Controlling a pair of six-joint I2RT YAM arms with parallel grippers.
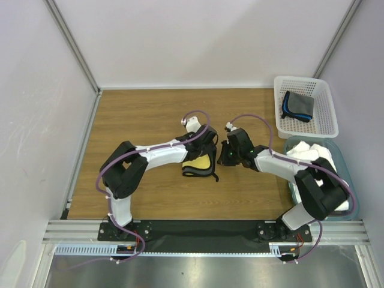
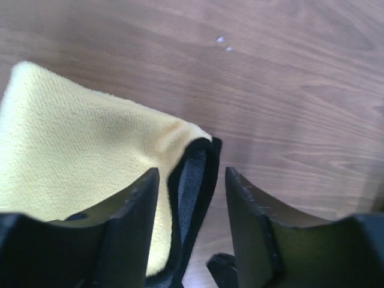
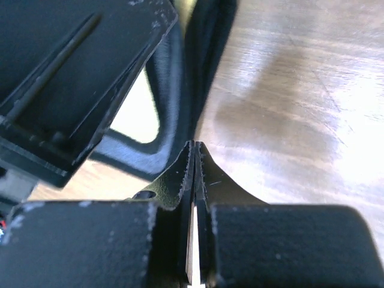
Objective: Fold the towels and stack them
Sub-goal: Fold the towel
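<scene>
The yellow towel (image 1: 195, 163) lies folded on the wooden table, its dark border (image 2: 193, 180) running along the folded edge. My left gripper (image 1: 209, 157) hovers low over that edge, open, and the border sits loosely between its fingers (image 2: 135, 204) in the left wrist view, where the left gripper (image 2: 192, 174) is not pinching it. My right gripper (image 1: 223, 157) is just right of the towel, shut and holding nothing (image 3: 195, 144). The dark grey, blue-edged towel (image 1: 298, 106) rests in the white basket (image 1: 327, 123). The white towel (image 1: 307, 152) is bunched in a teal bin (image 1: 289, 144).
The basket and the teal bin stand along the table's right side, the bin partly under my right arm. Bare wood (image 1: 138, 114) stretches to the left and back of the yellow towel. White walls enclose the table.
</scene>
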